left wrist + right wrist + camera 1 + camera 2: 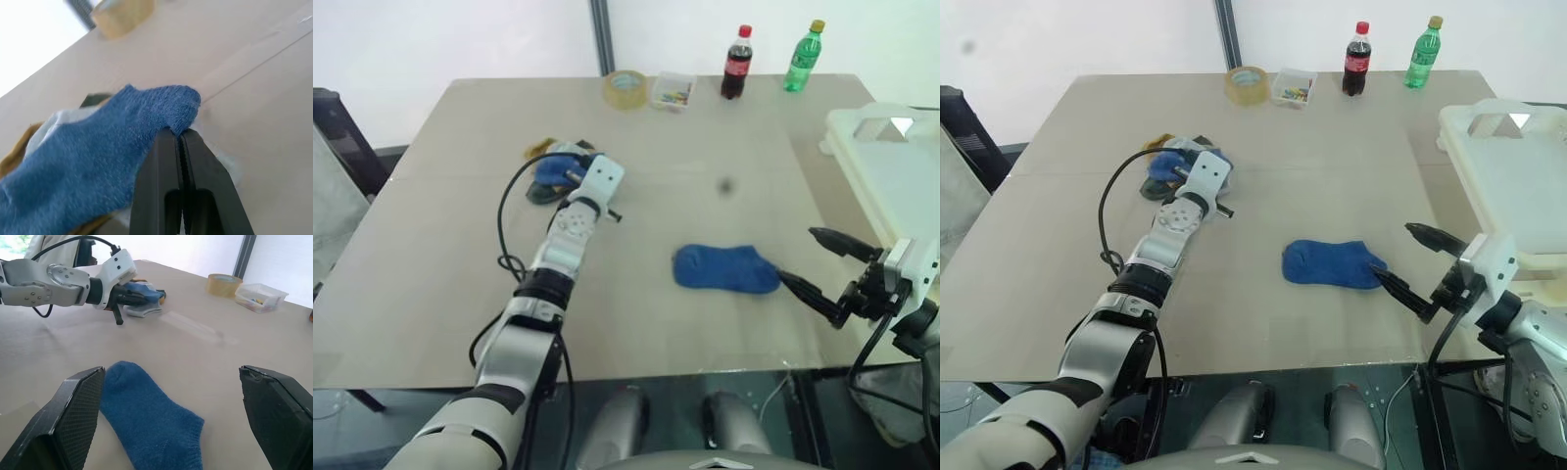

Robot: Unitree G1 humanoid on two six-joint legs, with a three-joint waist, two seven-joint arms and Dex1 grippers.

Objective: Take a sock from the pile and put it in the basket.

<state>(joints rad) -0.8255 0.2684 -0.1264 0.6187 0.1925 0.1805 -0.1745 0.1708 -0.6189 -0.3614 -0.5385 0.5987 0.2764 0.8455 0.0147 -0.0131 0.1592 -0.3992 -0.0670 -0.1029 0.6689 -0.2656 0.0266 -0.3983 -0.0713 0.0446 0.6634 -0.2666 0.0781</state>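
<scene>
At the far edge of the desk (431,274) sits a small clear box (673,90) holding little coloured bits I can't make out, with a roll of tape (626,88) just beside it on its left. Further right along that edge stand two bottles, upright and apart: a dark cola bottle (736,63) with a red cap and red label, and a green bottle (803,57) with a yellow cap. The writing on both labels is too small to read.

On the right side of the desk the cream-white basket (886,166) shows its rounded rim and handle cut-out; what lies inside I cannot tell.

The pile (1163,164) of socks lies left of centre, toward the far half of the desk, with yellow, grey and blue showing. The left gripper (179,142) is there, its fingers pressed together on the cuff of a blue sock (93,161) that drapes over the rest of the pile.

A second blue sock (724,269) lies flat by itself near the middle of the desk, well apart from the pile. The right gripper (822,266) hangs just to the right of it with its two black fingers spread wide, holding nothing, one fingertip close by the sock's end.
</scene>
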